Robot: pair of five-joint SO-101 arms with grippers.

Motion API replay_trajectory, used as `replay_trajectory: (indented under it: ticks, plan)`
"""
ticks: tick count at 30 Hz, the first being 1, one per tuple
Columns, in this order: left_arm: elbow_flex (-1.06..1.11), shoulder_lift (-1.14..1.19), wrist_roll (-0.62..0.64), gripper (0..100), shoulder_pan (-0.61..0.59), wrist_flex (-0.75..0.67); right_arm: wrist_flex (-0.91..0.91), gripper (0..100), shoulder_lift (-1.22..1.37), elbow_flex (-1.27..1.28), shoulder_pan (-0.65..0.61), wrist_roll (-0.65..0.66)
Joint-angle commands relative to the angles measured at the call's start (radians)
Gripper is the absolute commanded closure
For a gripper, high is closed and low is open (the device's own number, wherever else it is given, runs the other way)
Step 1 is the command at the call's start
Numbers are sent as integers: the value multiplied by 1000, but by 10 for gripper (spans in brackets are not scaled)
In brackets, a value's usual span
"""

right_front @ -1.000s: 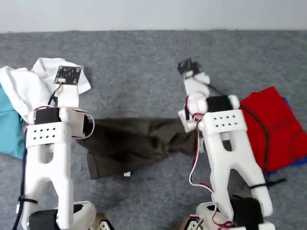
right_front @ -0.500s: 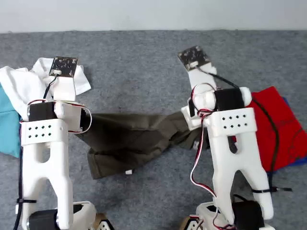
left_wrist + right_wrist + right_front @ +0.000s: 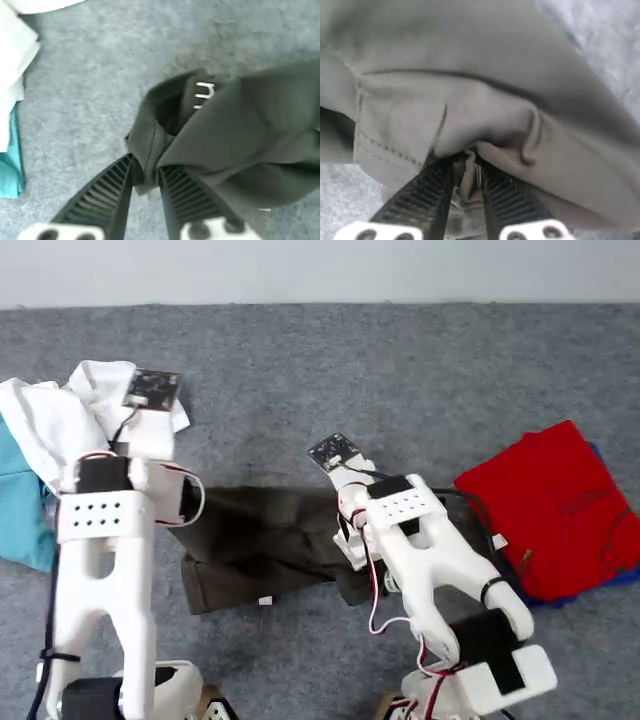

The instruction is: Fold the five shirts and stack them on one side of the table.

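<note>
The left claw (image 3: 146,175) is clenched on the olive shirt's (image 3: 260,540) edge, the right claw (image 3: 468,167) on the opposite edge, presumably so a fold can be made.

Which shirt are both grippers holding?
The dark olive shirt in the middle; the left gripper and right gripper each pinch it. The white shirt, teal shirt and red shirt lie at the sides.

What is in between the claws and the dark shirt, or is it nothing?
Nothing visible. The left claw pinches a fold of the dark shirt, and the right claw pinches another bunch of the same shirt. The cloth sits right in both grips.
</note>
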Motion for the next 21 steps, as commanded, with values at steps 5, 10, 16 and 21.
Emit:
replay_trajectory:
  ticks: [5,10,16,21]
  plan:
    - [1,-32,-8,988,71,0,5,894,44,-28,-42,0]
    - [1,-32,-8,988,68,0,7,834,38,-40,-44,0]
    - [1,-29,-8,988,66,0,61,834,38,-106,-44,0]
    - [1,-26,-8,988,69,0,51,896,38,-115,-42,0]
